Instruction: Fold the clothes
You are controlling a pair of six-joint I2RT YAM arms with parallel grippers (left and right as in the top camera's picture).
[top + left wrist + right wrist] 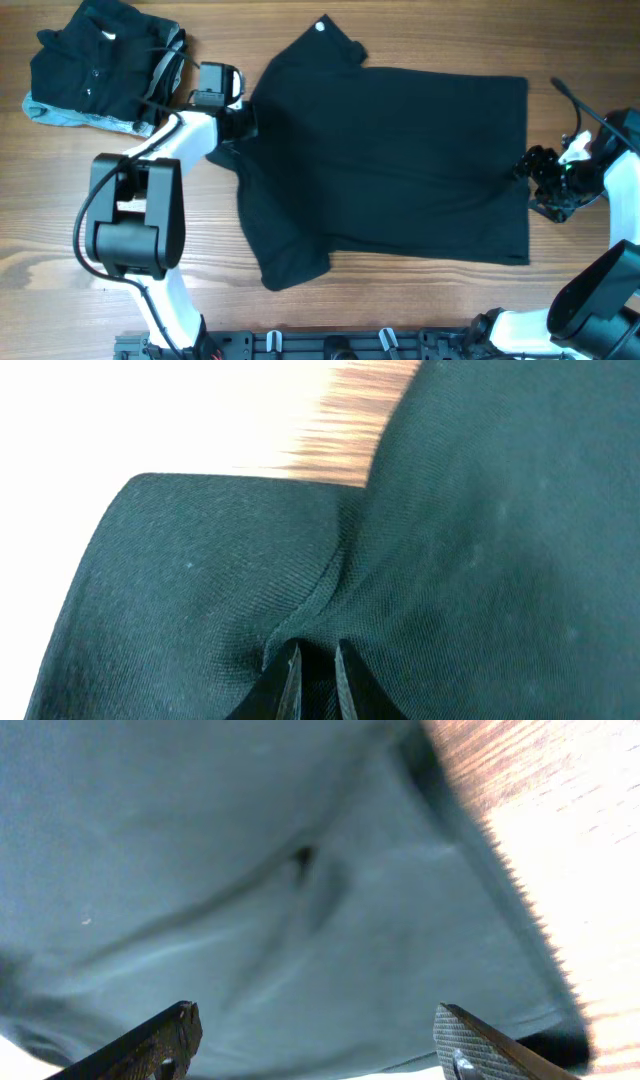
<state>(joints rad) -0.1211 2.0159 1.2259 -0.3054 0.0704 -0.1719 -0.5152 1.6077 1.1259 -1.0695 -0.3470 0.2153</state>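
1. We see one pile already done. The folded stack (100,70) sits on the table (420,30), near the left gripper (317,657), on the side away from the flat shirt (400,170).
2. The flat shirt lies spread out between the two grippers. We see no fold in it yet. One sleeve (290,260) sticks out to the side, well away from both grippers.
3. The left gripper's jaws are nearly together. They pinch a small ridge of black cloth at the end of the shirt closest to it. The cloth bunches up right at the tips, so we think it has hold of the shirt. We cannot tell if that spot is the neck or the shoulder.
4. The right gripper (315,1015) has its jaws wide apart. The bottom edge of the shirt lies right in front of it. The jaws squeeze nothing.
5. We think work on this shirt is only starting. The right gripper has not yet taken hold of its end. Then the shirt needs folding over and a place on the folded stack.
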